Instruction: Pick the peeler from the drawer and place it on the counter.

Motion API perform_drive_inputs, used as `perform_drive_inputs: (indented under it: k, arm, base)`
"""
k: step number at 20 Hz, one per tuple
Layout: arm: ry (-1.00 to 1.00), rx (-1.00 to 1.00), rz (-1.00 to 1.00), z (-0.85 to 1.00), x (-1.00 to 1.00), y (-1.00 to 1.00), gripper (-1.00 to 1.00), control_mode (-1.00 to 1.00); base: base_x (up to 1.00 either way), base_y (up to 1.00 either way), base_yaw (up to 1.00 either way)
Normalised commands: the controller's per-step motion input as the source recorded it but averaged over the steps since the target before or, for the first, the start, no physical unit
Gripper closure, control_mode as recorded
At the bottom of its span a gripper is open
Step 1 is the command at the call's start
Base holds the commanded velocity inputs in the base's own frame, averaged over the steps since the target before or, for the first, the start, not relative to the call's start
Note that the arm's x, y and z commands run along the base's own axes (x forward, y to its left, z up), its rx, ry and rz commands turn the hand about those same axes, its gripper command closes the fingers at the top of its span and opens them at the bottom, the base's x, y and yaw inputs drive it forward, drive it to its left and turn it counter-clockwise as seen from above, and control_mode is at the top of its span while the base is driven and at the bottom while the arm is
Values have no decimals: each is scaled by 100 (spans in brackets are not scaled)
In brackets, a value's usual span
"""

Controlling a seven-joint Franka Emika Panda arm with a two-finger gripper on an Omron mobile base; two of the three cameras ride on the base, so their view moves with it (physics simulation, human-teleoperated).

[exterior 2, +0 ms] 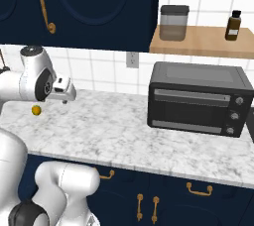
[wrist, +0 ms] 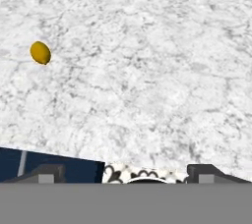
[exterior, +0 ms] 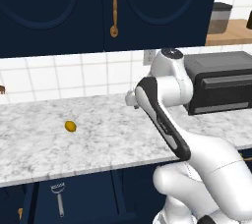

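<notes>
The peeler [exterior: 58,196] lies in the open drawer [exterior: 29,203] below the front edge of the counter [exterior: 98,139], seen in the left base view. Its long axis runs roughly front to back: the wider looped head points toward the counter edge and the slim handle points away from it, toward the camera. It lies flat, apart from the drawer's side wall on its left.

The gripper [wrist: 125,178] hangs above the marble, close to the front edge. In the hand view its 2 dark fingertips [wrist: 47,173] sit wide apart at the bottom, with nothing between them; the jaws are spread and hold nothing. Past the counter's front edge that view shows a strip of navy at lower left and a patterned floor between the tips.

A small yellow-orange fruit [exterior: 70,126] rests on the counter, well left of the arm in the left base view and just beside the wrist in the right base view. A black toaster oven [exterior 2: 196,98] stands on the counter to the right. Above it, a wooden shelf [exterior 2: 198,41] carries a grey lidded canister [exterior 2: 173,22] and a dark bottle [exterior 2: 233,26].
</notes>
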Motion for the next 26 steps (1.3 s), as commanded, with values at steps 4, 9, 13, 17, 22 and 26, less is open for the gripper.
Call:
perform_drive_inputs:
  k: [4,9,13,17,22,26]
  arm:
    - [1,7,0,-19,-63,38,-100,-100]
    - [1,21,1,-27,-60,52,-100,-100]
    - [0,22,0,-32,-57,63,-100,-100]
    - [0,1,0,-28,-56,83,-100,-100]
    - [6,0,0,-19,-33,74,-100,-100]
    - [19,-1,1,-12,-8,62,-100,-100]
  base:
    - [0,0,0]
    - [0,0,0]
    - [0,0,0]
    - [0,0,0]
    - [0,0,0]
    - [0,0,0]
